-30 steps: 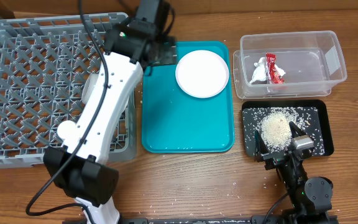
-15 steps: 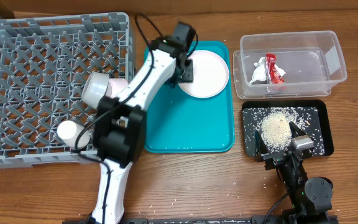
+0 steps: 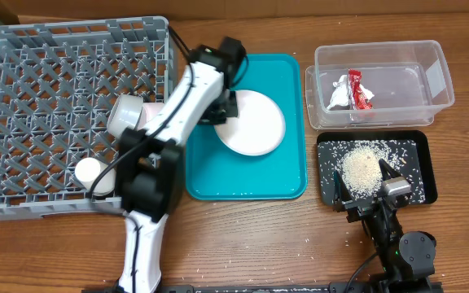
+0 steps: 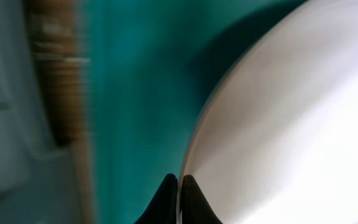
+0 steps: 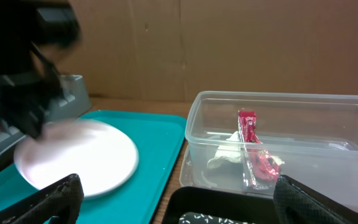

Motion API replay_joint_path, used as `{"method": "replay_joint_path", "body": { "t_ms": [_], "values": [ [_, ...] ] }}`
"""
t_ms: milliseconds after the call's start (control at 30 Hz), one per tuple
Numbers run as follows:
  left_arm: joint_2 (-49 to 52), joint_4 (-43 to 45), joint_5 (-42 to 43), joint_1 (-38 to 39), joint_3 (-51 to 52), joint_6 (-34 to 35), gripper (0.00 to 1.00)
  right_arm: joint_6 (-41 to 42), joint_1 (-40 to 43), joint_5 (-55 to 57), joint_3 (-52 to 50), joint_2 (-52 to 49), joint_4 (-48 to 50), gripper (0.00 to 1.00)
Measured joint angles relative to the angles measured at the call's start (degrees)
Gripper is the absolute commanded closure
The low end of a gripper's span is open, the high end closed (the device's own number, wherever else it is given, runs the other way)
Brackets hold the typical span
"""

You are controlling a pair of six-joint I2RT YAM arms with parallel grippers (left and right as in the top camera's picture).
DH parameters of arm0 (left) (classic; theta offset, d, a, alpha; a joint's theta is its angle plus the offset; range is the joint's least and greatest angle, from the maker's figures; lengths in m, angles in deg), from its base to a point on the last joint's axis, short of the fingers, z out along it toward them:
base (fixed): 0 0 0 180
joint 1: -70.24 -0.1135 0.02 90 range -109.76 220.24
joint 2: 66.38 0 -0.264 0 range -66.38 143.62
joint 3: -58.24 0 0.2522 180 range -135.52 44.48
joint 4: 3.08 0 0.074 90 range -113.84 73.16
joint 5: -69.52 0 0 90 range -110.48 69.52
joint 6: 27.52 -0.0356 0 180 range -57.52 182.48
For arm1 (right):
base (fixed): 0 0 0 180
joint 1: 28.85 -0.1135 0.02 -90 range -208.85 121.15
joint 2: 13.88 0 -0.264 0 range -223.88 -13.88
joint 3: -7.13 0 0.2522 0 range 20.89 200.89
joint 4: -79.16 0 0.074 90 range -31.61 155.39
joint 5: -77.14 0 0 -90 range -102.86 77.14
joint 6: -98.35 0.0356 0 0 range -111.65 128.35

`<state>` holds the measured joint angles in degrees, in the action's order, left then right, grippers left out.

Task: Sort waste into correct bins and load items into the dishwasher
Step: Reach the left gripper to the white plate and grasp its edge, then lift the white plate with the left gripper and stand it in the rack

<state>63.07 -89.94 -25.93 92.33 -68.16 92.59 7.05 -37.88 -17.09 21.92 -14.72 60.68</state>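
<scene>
Overhead: left hand (image 3: 222,111) pinches plate (image 3: 257,124) rim; plate within teal tray (image 3: 247,177) edges.

Our left arm (image 3: 165,122), at 10 o'clock, wears smooth white shells, black joints and a thin black cable (image 3: 179,39); our right arm (image 3: 397,244), at 5 o'clock, is black with a silver block (image 3: 396,186).

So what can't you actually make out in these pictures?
Left wrist view: motion blur smears everything beyond the plate pinched in the left gripper.
Overhead: the left arm covers the plate's left edge and parts of the white bowl and cup in the rack.
Right wrist view: the bottom edge cuts off most of the black tray.
</scene>
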Motion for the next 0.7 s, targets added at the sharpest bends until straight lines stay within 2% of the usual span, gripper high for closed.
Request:
{"method": "replay_joint_path", "body": {
  "t_ms": [167,200,333,500,700],
  "values": [
    [-15.9,-9.3,-20.4,-1.4,-0.3,-0.2,0.96,0.0,0.0,0.0,0.0,0.0,0.0,0.0],
    [-20.3,-11.5,-27.0,-1.6,-0.9,-0.5,0.96,0.0,0.0,0.0,0.0,0.0,0.0,0.01],
    [-29.2,-17.2,-45.3,-1.7,-2.0,-2.9,0.96,0.0,0.0,0.0,0.0,0.0,0.0,0.0],
    [-31.0,-16.0,-56.0,-4.4,-2.1,-4.0,0.96,0.0,0.0,0.0,0.0,0.0,0.0,0.0],
    [-28.7,-8.9,-60.8,-12.4,0.2,-6.6,0.96,0.0,0.0,0.0,0.0,0.0,0.0,0.0]
  ]
}}
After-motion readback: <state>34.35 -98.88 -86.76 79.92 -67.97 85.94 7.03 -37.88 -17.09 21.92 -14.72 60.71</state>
